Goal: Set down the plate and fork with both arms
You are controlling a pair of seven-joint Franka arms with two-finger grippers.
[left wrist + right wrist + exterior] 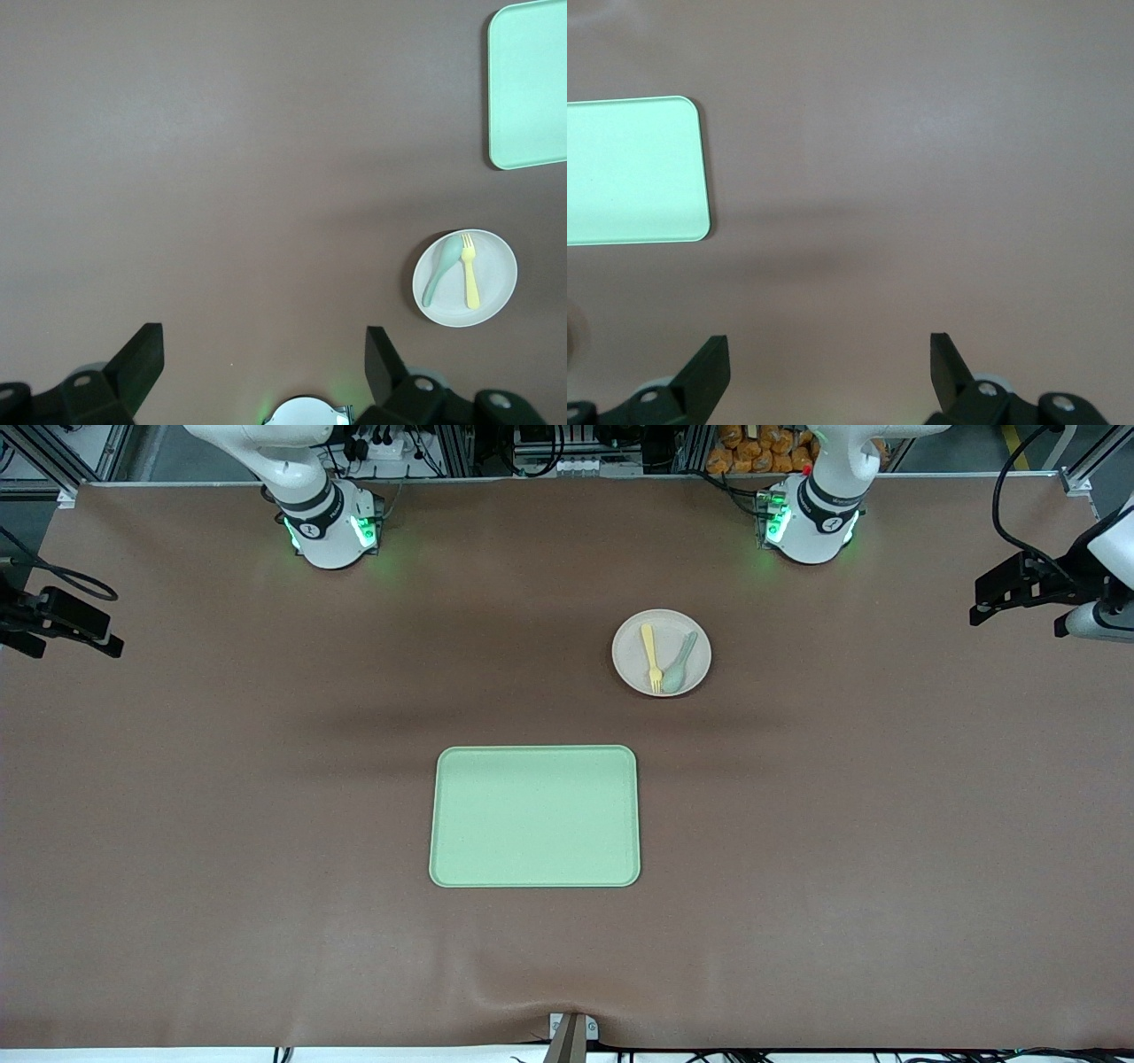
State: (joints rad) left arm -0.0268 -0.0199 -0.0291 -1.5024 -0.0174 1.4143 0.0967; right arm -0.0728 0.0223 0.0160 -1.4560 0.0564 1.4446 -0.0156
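Observation:
The beige-pink plate (662, 631) sits on the brown table near the left arm's base, farther from the front camera than the tray. The pale-yellow fork (651, 657) lies on it beside a grey-green spoon (680, 662). The left wrist view shows the plate (493, 266), fork (469, 279) and spoon (440, 270) from high up. My left gripper (264, 341) is open and empty, high over the table by its own base. My right gripper (830, 350) is open and empty, high over bare table. Both grippers show in the front view.
A rectangular light-green tray (535, 816) lies at the table's middle, nearer the front camera than the plate; it also shows in the left wrist view (529, 84) and the right wrist view (633, 168). My black grippers hang over both table ends.

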